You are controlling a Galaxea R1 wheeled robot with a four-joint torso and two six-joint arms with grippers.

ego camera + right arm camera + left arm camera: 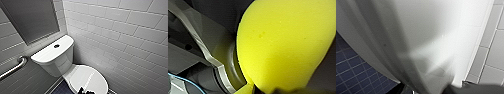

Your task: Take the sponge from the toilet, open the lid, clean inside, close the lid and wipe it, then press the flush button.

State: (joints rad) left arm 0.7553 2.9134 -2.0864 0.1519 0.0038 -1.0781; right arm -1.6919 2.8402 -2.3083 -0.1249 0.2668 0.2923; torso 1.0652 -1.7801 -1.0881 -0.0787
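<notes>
The white toilet stands against the tiled wall, its oval lid down over the bowl. A round flush button sits in the flat tank top. The bright yellow sponge looms large in the right wrist view, pinched at one end, with my right gripper shut on it. A dark part of an arm pokes in over the lid's front edge. In the left wrist view the toilet's glossy white side is very close. My left gripper is open and holds nothing.
A metal grab bar runs along the left wall under a dark panel. Grey tiled wall closes in right of the toilet. Blue tiled floor lies beside the toilet's base.
</notes>
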